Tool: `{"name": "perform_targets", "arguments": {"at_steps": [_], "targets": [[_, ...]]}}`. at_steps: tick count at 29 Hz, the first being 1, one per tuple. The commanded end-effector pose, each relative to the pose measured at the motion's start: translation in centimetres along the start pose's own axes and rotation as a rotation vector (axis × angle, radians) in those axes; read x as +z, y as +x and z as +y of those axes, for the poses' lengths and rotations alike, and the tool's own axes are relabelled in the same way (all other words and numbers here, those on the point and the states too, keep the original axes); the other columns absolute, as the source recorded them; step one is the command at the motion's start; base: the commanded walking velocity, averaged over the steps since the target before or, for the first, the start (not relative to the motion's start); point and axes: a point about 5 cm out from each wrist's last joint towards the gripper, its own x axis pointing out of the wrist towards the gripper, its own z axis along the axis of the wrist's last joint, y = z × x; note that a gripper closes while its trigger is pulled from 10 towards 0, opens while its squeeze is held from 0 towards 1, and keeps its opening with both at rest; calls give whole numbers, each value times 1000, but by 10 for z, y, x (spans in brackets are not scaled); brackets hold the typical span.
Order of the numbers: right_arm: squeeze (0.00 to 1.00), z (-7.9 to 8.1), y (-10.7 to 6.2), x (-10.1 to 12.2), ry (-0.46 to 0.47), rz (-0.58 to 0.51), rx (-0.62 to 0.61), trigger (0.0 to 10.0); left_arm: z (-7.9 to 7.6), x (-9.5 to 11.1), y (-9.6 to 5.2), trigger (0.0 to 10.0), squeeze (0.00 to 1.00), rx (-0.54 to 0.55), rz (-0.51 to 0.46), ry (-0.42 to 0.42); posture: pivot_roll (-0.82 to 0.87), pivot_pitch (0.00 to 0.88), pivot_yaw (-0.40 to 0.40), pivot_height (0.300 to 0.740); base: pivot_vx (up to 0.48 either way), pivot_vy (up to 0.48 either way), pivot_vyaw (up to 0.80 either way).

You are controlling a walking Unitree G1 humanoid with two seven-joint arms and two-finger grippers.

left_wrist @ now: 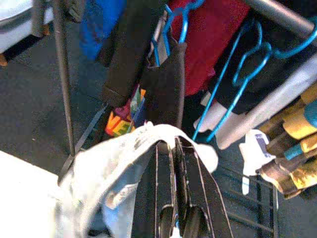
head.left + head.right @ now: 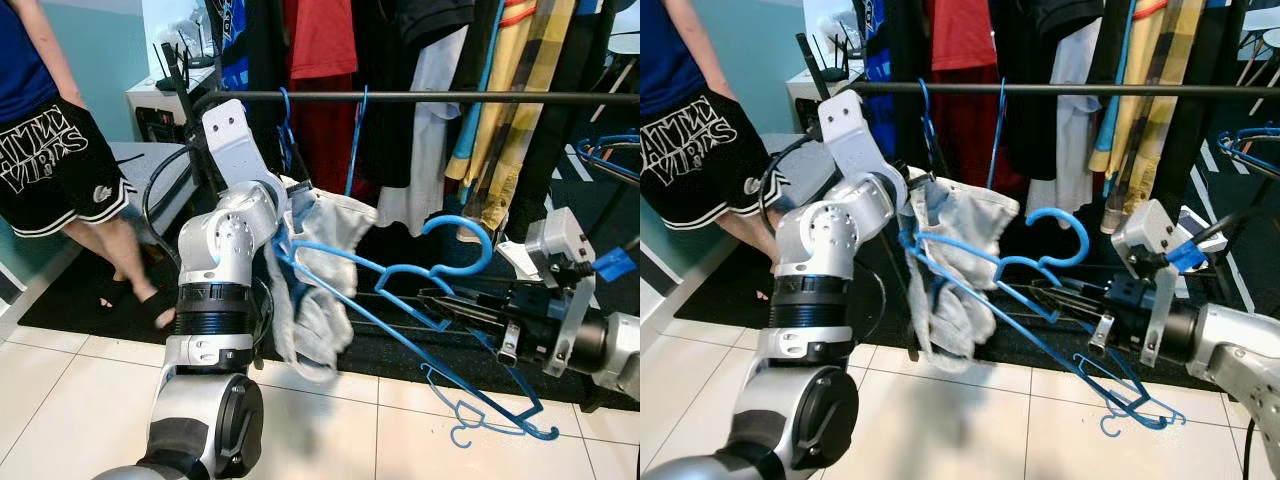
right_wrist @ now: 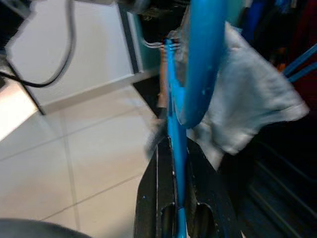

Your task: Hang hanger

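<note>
Now both arms outstretched toward hanger (image 2: 400, 280).

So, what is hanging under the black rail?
Under the black rail hang a red garment, dark clothes, a yellow checked garment and two empty blue hangers. What lies behind them is covered.

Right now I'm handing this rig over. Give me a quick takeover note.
Left tool: shut on the grey garment draped over the blue hanger, raised below the rail's left end.
Right tool: shut on the blue hanger's bar, held low to the right.
Hanger hook is up but below and in front of the black rail; not hung yet.
A second blue hanger lies below on the tiled floor.
A person stands at far left.
Left: lift the hook onto the rail, release both.
</note>
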Motion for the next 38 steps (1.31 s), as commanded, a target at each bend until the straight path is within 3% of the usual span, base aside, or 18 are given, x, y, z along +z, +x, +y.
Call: {"name": "perform_targets", "arguments": {"at_steps": [1,6,16,28,32,38], "targets": [[0,-1,3,0,-14,22,-20,10000,-17,10,-9,10000,0,-45,-41,-42,-159,0,98,740,0,0,0],[0,-9,9,0,-16,22,-74,10000,-27,9,-14,10000,0,-70,-34,-64,-154,0,96,740,0,0,0],[0,14,12,7,19,-21,97,10000,-26,3,-12,10000,0,-24,-59,-56,-161,0,100,740,0,0,0],[0,11,20,7,25,-11,64,10000,-32,2,-16,10000,0,-17,-66,-71,-155,0,96,740,0,0,0],[0,1,41,3,35,30,-59,10000,-43,-2,-22,10000,0,-52,-33,-118,-147,0,94,740,0,0,0],[0,5,63,8,63,0,-75,10000,-54,-8,-29,10000,0,-82,-1,-139,-142,0,92,740,0,0,0]]}}
